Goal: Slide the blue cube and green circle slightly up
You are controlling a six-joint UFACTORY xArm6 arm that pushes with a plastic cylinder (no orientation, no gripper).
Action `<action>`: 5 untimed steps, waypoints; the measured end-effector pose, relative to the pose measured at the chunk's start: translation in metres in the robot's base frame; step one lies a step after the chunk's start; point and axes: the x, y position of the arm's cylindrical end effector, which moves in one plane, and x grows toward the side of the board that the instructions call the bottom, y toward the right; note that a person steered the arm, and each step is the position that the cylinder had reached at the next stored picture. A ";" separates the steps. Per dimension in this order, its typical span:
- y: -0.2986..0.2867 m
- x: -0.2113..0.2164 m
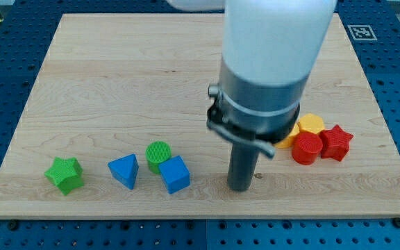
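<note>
The blue cube (176, 174) lies near the board's bottom edge, left of centre. The green circle (158, 153) touches it at its upper left. My tip (240, 187) rests on the board to the right of the blue cube, about a block's width away, not touching it. The arm's wide white and grey body rises above the rod and covers the middle of the board.
A blue triangle (125, 170) lies left of the green circle, and a green star (65, 174) further left. At the right sit a red cylinder (306, 148), a red star (336, 142) and yellow blocks (310, 125), partly hidden by the arm. The wooden board (117, 83) ends just below the blocks.
</note>
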 end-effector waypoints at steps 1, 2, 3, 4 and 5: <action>-0.047 0.019; -0.069 0.021; -0.081 0.020; -0.111 0.020; -0.112 0.021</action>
